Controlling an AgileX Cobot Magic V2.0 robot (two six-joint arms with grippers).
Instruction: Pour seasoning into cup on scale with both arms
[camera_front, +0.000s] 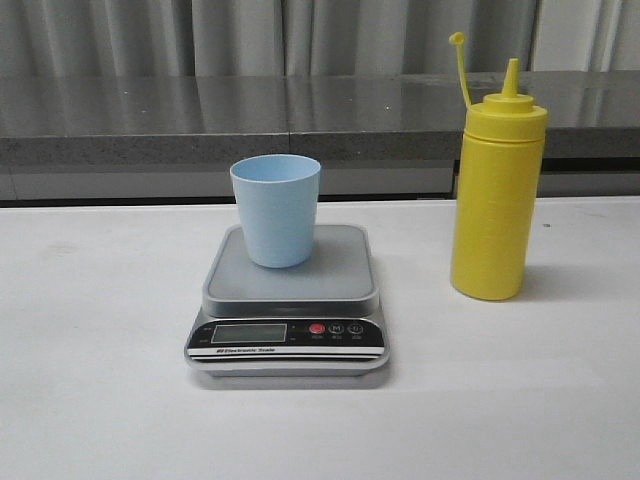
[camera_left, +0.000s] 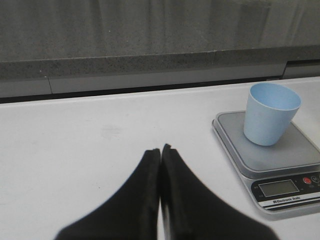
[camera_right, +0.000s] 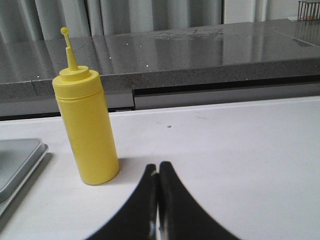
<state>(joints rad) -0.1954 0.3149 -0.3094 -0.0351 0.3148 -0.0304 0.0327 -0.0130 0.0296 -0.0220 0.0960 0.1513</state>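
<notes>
The pale blue cup (camera_front: 276, 209) stands upright on the silver-grey platform of the scale (camera_front: 290, 285), which has a black front panel. The yellow seasoning bottle (camera_front: 496, 185) stands upright on the table to the right of the scale, its cap hanging off on its strap. Neither arm shows in the front view. In the left wrist view my left gripper (camera_left: 161, 149) is shut and empty over bare table, left of the scale (camera_left: 272, 160) and cup (camera_left: 270, 113). In the right wrist view my right gripper (camera_right: 159, 166) is shut and empty, near the bottle (camera_right: 86, 127).
A white table (camera_front: 90, 330) holds everything. A grey stone ledge (camera_front: 150, 115) runs along its back edge, with pale curtains behind it. An edge of the scale (camera_right: 17, 160) shows in the right wrist view.
</notes>
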